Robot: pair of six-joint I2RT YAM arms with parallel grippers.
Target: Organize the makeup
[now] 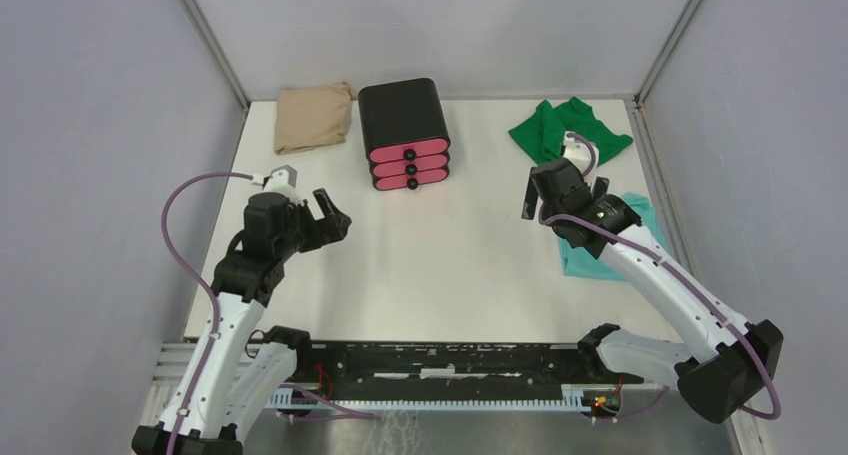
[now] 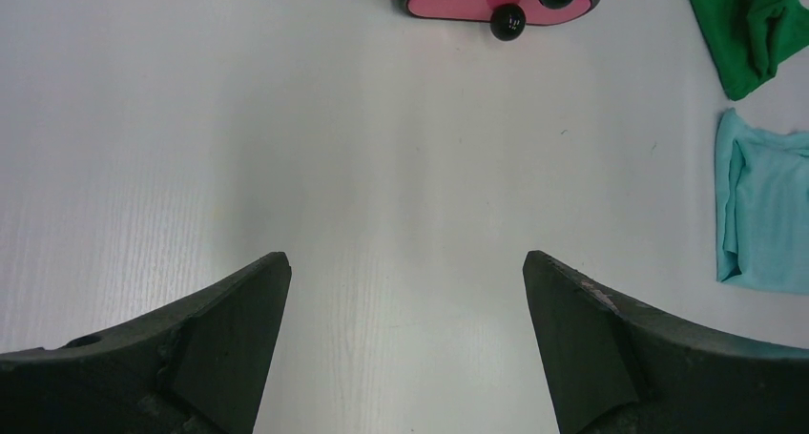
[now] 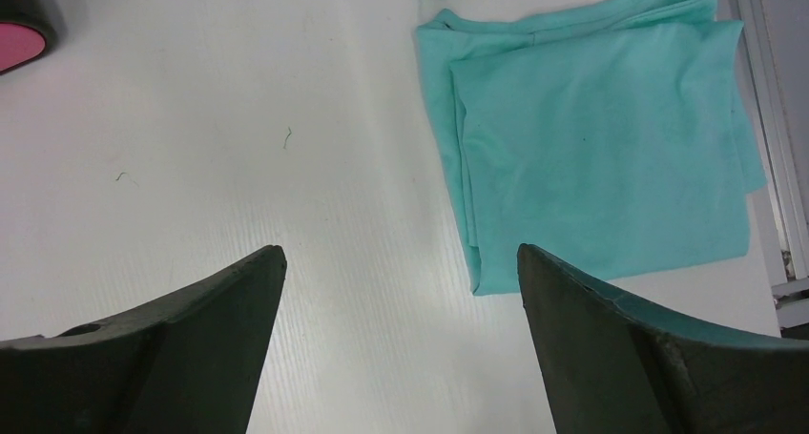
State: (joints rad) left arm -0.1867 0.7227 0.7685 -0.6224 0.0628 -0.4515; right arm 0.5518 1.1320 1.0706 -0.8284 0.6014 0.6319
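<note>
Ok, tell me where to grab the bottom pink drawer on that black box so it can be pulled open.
Grip the round black knob centred on the front of the bottom drawer. It sticks out toward the arms, so come in low from the near side, a finger on either side. The smooth pink front offers no other hold. The open left gripper looks nearest.

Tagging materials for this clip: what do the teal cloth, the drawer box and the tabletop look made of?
Teal cloth: soft fabric, likely knit, matte, with limp folds and creases. Drawer box: probably plastic, black shell, glossy pink fronts, shiny black knobs. Tabletop: white, faintly ribbed sheet, possibly laminate or plastic.
</note>
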